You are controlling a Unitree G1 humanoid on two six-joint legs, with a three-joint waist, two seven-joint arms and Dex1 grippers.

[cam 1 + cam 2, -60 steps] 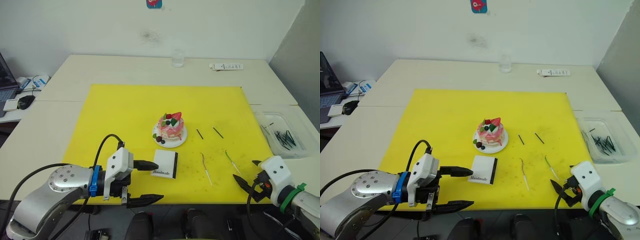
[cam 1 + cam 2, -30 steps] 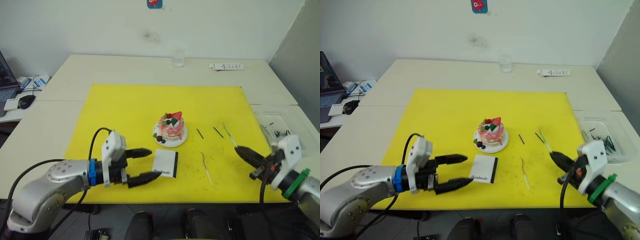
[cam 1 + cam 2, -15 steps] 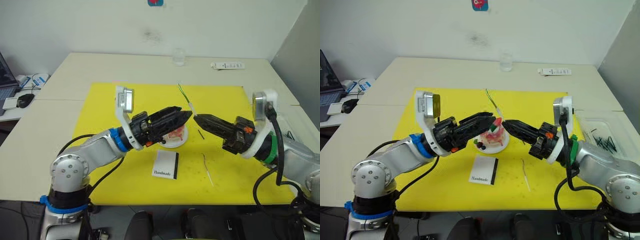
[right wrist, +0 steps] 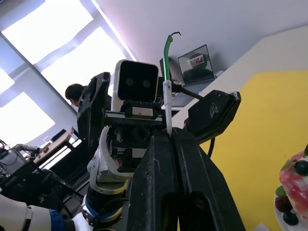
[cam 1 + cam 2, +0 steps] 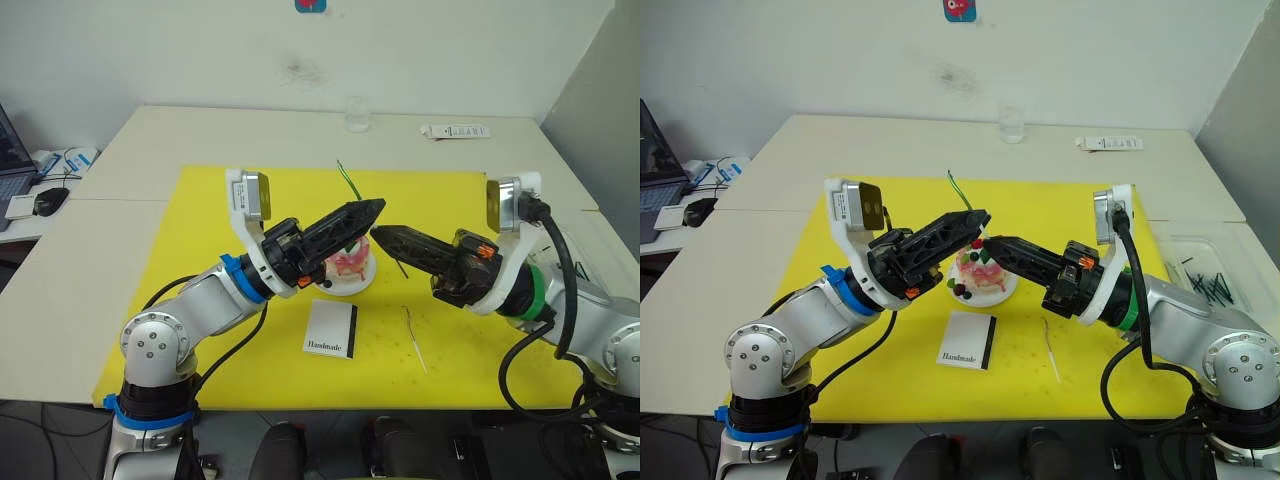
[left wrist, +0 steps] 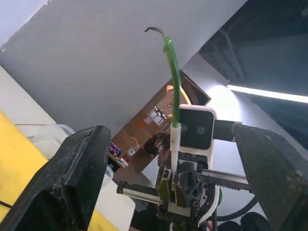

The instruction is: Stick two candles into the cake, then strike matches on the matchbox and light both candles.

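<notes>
- Both arms have risen from the near edge of the yellow mat (image 5: 230, 210) and now meet, tips almost touching, above the cake (image 5: 345, 262).
- Right gripper (image 5: 378, 235): clenched on one candle (image 5: 958, 191), thin, green at its upper part with a pale base, pointing upward.
- Left gripper (image 5: 372, 207): fingers spread, released, beside that candle.
- Second candle (image 5: 413, 336): pale curved wire, lying on the mat towards its near right corner.
- Matchbox (image 5: 331, 329): flat, white, printed "Handmade", black strip along one edge, near the mat's near edge.
- Matches (image 5: 402, 268): a short dark stick just right of the cake's white plate.
- Clear plastic tray (image 5: 1225, 318) of dark sticks at the table's right edge.
</notes>
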